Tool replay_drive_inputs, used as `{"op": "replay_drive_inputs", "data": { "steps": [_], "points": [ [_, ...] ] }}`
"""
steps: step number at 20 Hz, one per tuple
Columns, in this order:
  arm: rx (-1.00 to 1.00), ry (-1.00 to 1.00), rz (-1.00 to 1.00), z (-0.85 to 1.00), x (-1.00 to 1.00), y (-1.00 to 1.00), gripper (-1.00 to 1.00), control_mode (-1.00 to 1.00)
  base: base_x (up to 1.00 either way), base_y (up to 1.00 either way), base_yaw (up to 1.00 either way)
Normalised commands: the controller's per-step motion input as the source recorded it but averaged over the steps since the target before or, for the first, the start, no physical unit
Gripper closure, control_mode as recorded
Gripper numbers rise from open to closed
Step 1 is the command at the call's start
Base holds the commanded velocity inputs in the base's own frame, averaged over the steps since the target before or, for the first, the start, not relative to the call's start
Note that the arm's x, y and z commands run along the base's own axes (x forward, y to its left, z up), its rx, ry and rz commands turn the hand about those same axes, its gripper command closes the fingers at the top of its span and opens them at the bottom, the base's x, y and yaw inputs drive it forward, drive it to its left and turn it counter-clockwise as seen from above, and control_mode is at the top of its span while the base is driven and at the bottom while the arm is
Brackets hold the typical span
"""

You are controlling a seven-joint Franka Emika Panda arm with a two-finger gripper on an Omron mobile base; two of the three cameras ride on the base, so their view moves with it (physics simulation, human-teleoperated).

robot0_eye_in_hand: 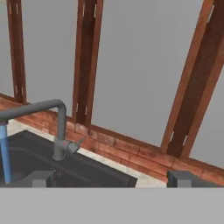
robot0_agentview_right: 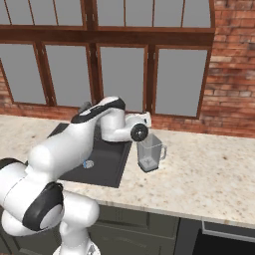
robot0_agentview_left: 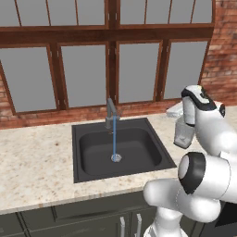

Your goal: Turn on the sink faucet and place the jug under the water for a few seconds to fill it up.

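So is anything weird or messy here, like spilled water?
Nothing is spilled or broken. The one odd thing: the water runs from the sink faucet straight onto the drain of the sink with nothing under it. The jug stands upright on the counter to the right of the sink, away from the stream.

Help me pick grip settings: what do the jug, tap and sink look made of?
Jug: clear, likely plastic; the counter shows through, darker grey base. Tap: grey, dull metal by its look. Sink: matte black, without shine; material unclear.
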Motion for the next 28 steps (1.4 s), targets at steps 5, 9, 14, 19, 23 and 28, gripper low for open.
{"op": "replay_drive_inputs", "data": {
  "steps": [5, 9, 14, 19, 23, 28],
  "points": [
    [-0.05, 0.06, 0.2, 0.24, -0.5, -0.73, -1.0, -1.0, 0.0, 0.0, 0.0],
    [-0.16, 0.1, 0.22, 0.0, -0.42, -0.63, -1.0, -1.0, 0.0, 0.0, 0.0],
    [-0.19, 0.03, 0.25, -0.03, -0.19, -0.46, -1.0, -1.0, 0.0, 0.0, 0.0],
    [-0.11, -0.07, 0.25, -0.47, -0.17, -0.4, -1.0, -1.0, 0.0, 0.0, 0.0],
    [0.0, -0.09, 0.17, -0.43, 0.0, -0.27, -1.0, -1.0, 0.0, 0.0, 0.0],
    [0.05, 0.0, 0.13, -0.08, 0.0, -0.27, -1.0, -1.0, 0.0, 0.0, 0.0]
  ]
}}
